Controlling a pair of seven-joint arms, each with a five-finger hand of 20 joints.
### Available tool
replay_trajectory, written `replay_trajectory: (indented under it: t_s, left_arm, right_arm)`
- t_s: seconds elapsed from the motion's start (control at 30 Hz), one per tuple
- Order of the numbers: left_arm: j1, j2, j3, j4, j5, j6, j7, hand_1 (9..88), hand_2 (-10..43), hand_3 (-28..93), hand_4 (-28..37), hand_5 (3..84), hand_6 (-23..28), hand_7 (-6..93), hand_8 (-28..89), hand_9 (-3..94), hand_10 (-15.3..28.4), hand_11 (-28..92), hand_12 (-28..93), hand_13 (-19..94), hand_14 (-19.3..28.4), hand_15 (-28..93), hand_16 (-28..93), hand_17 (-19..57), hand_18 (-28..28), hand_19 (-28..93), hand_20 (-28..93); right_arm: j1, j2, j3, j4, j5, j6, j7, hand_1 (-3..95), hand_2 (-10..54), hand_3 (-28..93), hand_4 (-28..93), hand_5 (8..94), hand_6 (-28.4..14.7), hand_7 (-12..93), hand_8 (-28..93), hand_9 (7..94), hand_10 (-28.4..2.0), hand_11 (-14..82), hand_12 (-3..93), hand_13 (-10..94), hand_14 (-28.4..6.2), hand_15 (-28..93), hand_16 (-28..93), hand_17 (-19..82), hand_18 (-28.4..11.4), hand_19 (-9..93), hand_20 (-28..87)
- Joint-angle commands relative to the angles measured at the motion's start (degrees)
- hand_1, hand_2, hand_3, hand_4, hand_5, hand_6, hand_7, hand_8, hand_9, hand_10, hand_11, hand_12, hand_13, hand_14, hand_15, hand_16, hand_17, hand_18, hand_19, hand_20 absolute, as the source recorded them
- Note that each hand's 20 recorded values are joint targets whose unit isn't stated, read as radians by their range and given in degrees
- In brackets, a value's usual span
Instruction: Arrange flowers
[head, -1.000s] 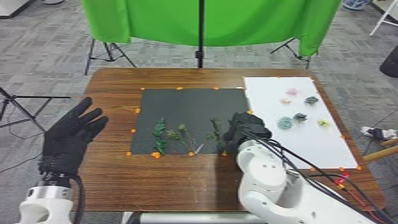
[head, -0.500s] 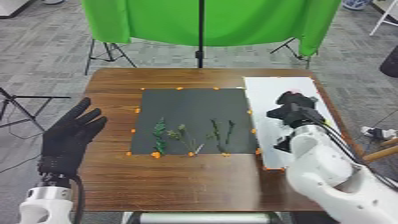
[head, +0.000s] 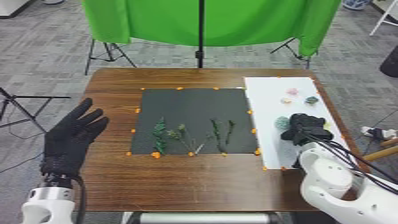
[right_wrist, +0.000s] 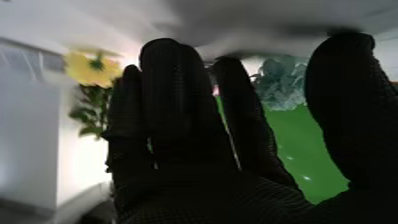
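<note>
Stems (head: 161, 136) lie along the near part of the dark sheet (head: 191, 106). Right of that sheet, we see flower heads (head: 311, 100) on white paper (head: 268, 90), and our right hand (head: 305, 127) among them, fingers curled, perhaps hiding one. Left of the sheet, our left hand (head: 67, 137) has its fingers spread.

Stems (head: 160, 135) left of flower heads (head: 282, 122)

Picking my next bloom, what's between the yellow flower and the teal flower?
The right hand lies between the yellow flower and teal flower, in the head view.
</note>
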Motion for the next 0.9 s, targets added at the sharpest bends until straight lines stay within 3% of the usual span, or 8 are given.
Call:
replay_trajectory:
  t_s: [0.03, 0.33, 0.53, 0.63, 0.73, 0.9]
  left_arm:
    - [0.4, 0.42, 0.34, 0.38, -0.68, 0.27, 0.15, 25.2, 7.4, 78, -22.8, 40.4, 9.9, 9.8, -9, 36.8, 21.1, 24, 10, 26, 28.4, 52, -9, -9.0, 28.4, 60, 0]
    - [0.2, 0.64, 0.56, 0.55, -0.87, 0.20, 0.13, 25.3, 7.2, 78, -22.5, 40.5, 9.8, 9.8, -9, 36.9, 21.1, 24, 10, 26, 28.4, 52, -9, -9.0, 28.4, 60, 0]
    - [0.0, 1.66, 0.78, 0.62, -1.36, 0.61, 1.07, 25.4, 7.2, 79, -22.5, 40.5, 9.9, 9.7, -9, 36.8, 21.1, 24, 10, 26, 28.4, 52, -9, -9.0, 28.4, 60, 0]
    - [0.0, 1.29, 0.55, 0.60, -1.25, 0.56, 0.61, 25.4, 7.2, 78, -22.5, 40.5, 9.8, 9.8, -9, 36.8, 21.1, 23, 10, 26, 28.4, 52, -9, -9.0, 28.4, 60, 0]
    - [0.4, 1.58, 0.56, 0.44, -1.57, 1.00, 0.89, 25.4, 7.3, 78, -22.5, 40.5, 9.9, 9.9, -9, 36.8, 21.1, 24, 10, 26, 28.4, 52, -9, -9.0, 28.4, 60, 0]
    - [0.4, 1.12, 0.19, 0.43, -1.25, 0.69, 0.48, 25.4, 7.2, 79, -22.5, 40.4, 9.9, 9.8, -9, 36.8, 21.1, 24, 10, 26, 28.4, 52, -9, -9.0, 28.4, 60, 0]
  right_arm:
    - [3.6, -2.6, -3.1, -0.2, -6.4, -1.5, 4.0, 32.9, -9.5, 78, -28, 52.2, -4.2, 13, -12, 57.0, -19.3, 27.8, 14.5, 51, -17.4, 71, 9, 23, -25.9, 85, 30]
    - [7.5, -4.9, -6.4, 1.4, -3.2, -2.7, 1.9, 33.2, -9.5, 77, -28, 51.9, -5.9, 12, -11, 57.1, -19.6, 27.8, 14.5, 52, -17.3, 72, 9, 23, -27.1, 84, 32]
    - [10.7, -6.8, -10.8, 4.1, -1.6, -2.7, 1.5, 35.4, -9.5, 75, -28, 54.7, -0.8, 13, -12, 62.9, -17.1, 25.4, 14.2, 60, -15.3, 68, 10, 26, -27.9, 83, 33]
    - [11.2, -7.0, -12.6, 4.7, -3.0, -1.7, 1.1, 43.0, -9.5, 75, -28, 68.6, 1.7, 14, -11, 76.5, -12.1, 25.6, 16.3, 71, -10.6, 62, 15, 33, -25.6, 85, 33]
    - [11.5, -6.9, -14.1, 4.9, -5.3, 1.0, 1.1, 52.5, -9.5, 65, -28, 80.1, 2.4, 14, -1, 86.5, -9.1, 16.9, 25.6, 77, -8.1, 59, 17, 37, -24.5, 86, 31]
    - [11.1, -7.0, -14.0, 5.0, -6.8, 2.9, 0.9, 57.3, -9.5, 62, -28, 87.2, 3.5, 14, 1, 93.3, -7.1, 16.2, 29.8, 81, -6.0, 59, 20, 39, -23.4, 88, 31]
